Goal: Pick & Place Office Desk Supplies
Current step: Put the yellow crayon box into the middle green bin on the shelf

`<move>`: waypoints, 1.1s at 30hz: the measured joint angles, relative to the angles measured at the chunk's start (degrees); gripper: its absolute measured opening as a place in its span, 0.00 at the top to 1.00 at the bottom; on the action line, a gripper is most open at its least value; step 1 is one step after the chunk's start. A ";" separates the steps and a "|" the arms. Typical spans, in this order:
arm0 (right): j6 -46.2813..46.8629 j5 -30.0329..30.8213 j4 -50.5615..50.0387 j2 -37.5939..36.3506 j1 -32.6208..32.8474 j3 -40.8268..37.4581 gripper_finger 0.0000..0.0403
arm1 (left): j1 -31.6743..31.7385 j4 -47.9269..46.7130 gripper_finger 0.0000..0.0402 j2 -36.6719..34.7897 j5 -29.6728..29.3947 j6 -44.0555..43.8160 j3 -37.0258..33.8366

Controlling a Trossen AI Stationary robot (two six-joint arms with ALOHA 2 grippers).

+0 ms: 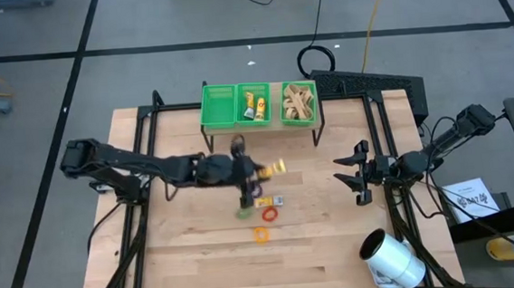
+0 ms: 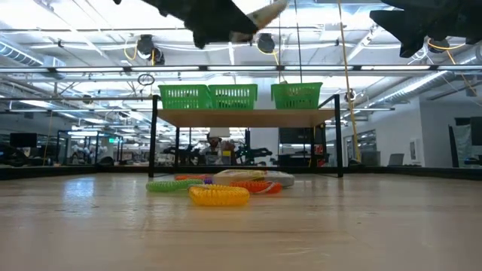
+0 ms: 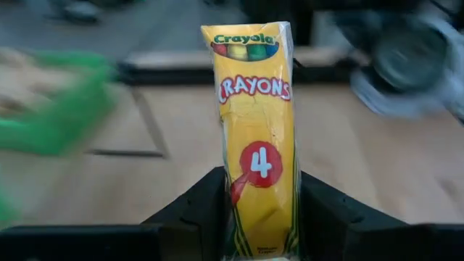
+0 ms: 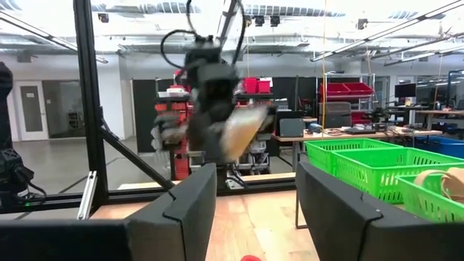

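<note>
The left gripper (image 3: 261, 217) holds the yellow crayon box (image 3: 257, 130) upright between its two fingers, above the table (image 1: 201, 257).

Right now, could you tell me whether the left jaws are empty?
No, the left gripper is closed on a yellow Crayola crayon box standing between its jaws.

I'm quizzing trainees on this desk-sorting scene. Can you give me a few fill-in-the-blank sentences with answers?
1. The left gripper holds a pack of ____.
2. The number on the crayon pack is ____.
3. The baskets on the shelf are ____ in colour.
4. The right gripper holds ____.

Answers: crayons; 4; green; nothing
</note>
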 joint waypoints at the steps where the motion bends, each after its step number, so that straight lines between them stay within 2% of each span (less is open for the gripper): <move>1: 0.00 0.02 -0.04 0.00 0.00 0.00 0.55 | 0.82 1.45 0.64 -0.54 -1.78 0.43 0.00; 7: 0.00 0.02 -0.11 0.00 -0.01 0.00 0.55 | 6.26 5.91 0.64 -3.99 -11.35 4.65 -0.01; 10: 0.00 0.06 -0.25 0.01 -0.01 0.00 0.55 | 10.07 10.78 0.64 -4.01 -12.89 4.93 0.00; 15: -0.02 0.13 -0.24 0.00 0.00 0.00 0.55 | 17.51 15.08 0.64 -3.45 -13.05 0.98 0.00; 22: -0.09 0.17 -0.27 0.02 -0.02 0.00 0.55 | 25.64 13.10 0.64 -3.37 -10.48 -16.13 0.00; 27: -0.20 0.31 -0.29 0.02 -0.02 0.00 0.55 | 27.04 13.45 0.64 -2.33 -6.04 -19.66 0.00; 33: -0.24 0.35 -0.28 0.01 -0.02 0.00 0.55 | 26.07 15.81 0.64 1.10 -5.53 -19.68 -0.02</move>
